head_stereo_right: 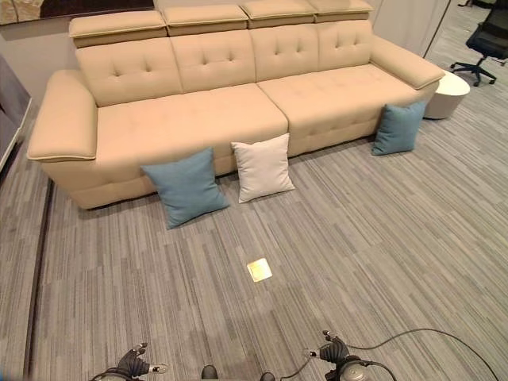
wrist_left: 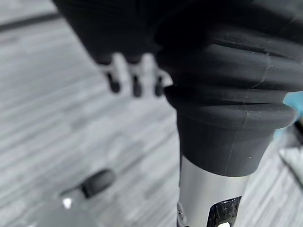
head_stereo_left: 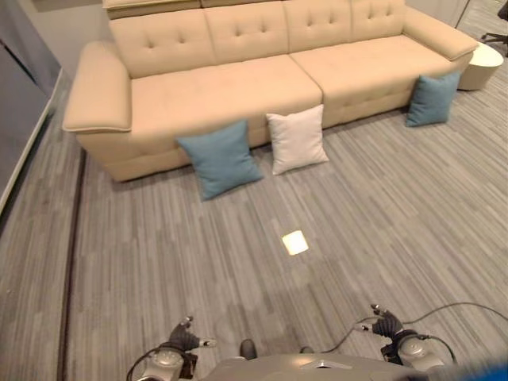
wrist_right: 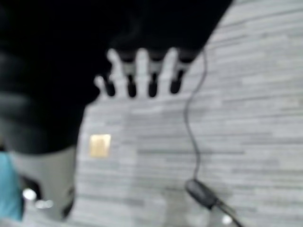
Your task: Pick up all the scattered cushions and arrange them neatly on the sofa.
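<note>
Three cushions on the floor, none on the seat yet. Beige sofa [head_stereo_right: 198, 111] runs across the far side of the room w/ its seats bare. Big blue cushion [head_stereo_right: 185, 187] leans against the sofa front, near its left end; white cushion [head_stereo_right: 263, 167] leans just beside it to the right, the two nearly touching at the edges. Second, smaller blue cushion [head_stereo_right: 398, 128] props against the sofa front by the right armrest, well apart from the other pair. All three upright-ish, tilted back on the base. Small brass floor plate [head_stereo_right: 259, 270] sits in the grey striped carpet [head_stereo_right: 381, 238] btw me and the white cushion. My left hand [head_stereo_left: 184, 337] hangs low at the near edge, fingers [wrist_left: 135, 80] straight and relaxed, holding nothing, well above carpet. My right hand [head_stereo_left: 386, 322] is low on the other side, fingers [wrist_right: 142, 71] spread straight in a row, also empty. A round white side table [head_stereo_right: 446, 94] stands past the right armrest, w/ a black office chair [head_stereo_right: 484, 44] beyond it.
</note>
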Available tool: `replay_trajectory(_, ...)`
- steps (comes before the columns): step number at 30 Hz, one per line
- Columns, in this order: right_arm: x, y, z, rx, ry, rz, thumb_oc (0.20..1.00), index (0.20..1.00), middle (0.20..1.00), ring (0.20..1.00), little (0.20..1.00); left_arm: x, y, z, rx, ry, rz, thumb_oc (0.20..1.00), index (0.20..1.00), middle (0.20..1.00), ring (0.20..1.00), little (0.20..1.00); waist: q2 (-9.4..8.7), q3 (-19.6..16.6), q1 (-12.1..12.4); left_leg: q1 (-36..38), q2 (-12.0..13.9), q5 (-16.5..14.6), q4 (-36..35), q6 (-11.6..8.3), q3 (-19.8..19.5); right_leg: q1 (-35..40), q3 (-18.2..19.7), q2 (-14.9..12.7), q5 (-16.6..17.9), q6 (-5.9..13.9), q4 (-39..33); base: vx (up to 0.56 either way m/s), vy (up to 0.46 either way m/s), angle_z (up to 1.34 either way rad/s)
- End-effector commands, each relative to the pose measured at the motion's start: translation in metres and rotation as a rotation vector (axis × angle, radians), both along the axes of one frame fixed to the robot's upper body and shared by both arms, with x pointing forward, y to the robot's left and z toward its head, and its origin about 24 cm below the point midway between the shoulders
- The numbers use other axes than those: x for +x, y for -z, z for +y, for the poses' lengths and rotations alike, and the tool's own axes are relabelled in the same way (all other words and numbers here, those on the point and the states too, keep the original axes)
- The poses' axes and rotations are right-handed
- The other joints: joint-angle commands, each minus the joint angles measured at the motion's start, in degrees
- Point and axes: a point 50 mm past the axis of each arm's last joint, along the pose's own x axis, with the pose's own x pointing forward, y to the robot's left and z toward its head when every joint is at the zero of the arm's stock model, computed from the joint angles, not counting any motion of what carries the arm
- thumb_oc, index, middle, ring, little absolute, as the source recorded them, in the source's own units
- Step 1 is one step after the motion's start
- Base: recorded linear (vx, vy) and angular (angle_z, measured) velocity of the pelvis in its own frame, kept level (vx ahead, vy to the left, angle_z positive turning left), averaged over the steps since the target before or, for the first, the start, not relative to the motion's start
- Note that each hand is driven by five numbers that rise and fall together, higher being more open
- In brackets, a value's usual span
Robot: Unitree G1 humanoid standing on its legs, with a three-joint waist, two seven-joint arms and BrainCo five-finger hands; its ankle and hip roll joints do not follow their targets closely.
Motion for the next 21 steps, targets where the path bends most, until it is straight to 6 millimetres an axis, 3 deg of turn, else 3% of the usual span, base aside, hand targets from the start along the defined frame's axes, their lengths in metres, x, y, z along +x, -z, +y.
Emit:
replay_trajectory(1,0.013,-0.003,0.002,-0.028,-0.049,-0.029,1.000,1.000,1.000,1.000,1.000,0.018,-0.002,-0.005,0.012,0.024,-0.025,1.000,1.000,1.000,1.000,1.000,-1.01,0.1,1.3,2.0,4.7,-2.8,2.3,-5.40,-0.8,-2.3,1.6,-4.6,0.3,6.03,3.0,-0.01,-0.020,0.12)
replay_trajectory(13,-0.001,0.003,-0.001,-0.035,-0.024,0.017,1.000,1.000,1.000,1.000,1.000,0.023,-0.002,-0.014,-0.003,0.053,-0.031,1.000,1.000,1.000,1.000,1.000,-1.48,0.4,0.5,1.6,5.8,-2.7,4.1,-6.22,-1.1,-1.1,0.7,-3.2,-1.6,4.57,3.6,0.01,-0.033,0.07)
replay_trajectory(17,0.002,0.000,-0.006,-0.043,0.014,0.006,1.000,1.000,1.000,1.000,1.000,0.036,-0.005,-0.019,-0.008,0.078,-0.062,1.000,1.000,1.000,1.000,1.000,-2.35,1.8,-0.3,-3.8,5.7,-2.8,10.6,-6.49,2.2,-2.2,-0.8,-4.4,-1.2,4.44,4.1,-0.08,0.010,0.15)
replay_trajectory(21,-0.005,0.004,-0.004,-0.046,0.010,0.039,1.000,1.000,1.000,1.000,1.000,0.030,-0.002,-0.021,-0.014,0.072,-0.039,1.000,1.000,1.000,1.000,1.000,-1.99,0.8,-0.6,-2.6,5.3,-4.6,9.5,-5.36,4.3,-2.4,-0.9,-4.6,-1.0,4.92,4.2,0.06,0.062,0.27)
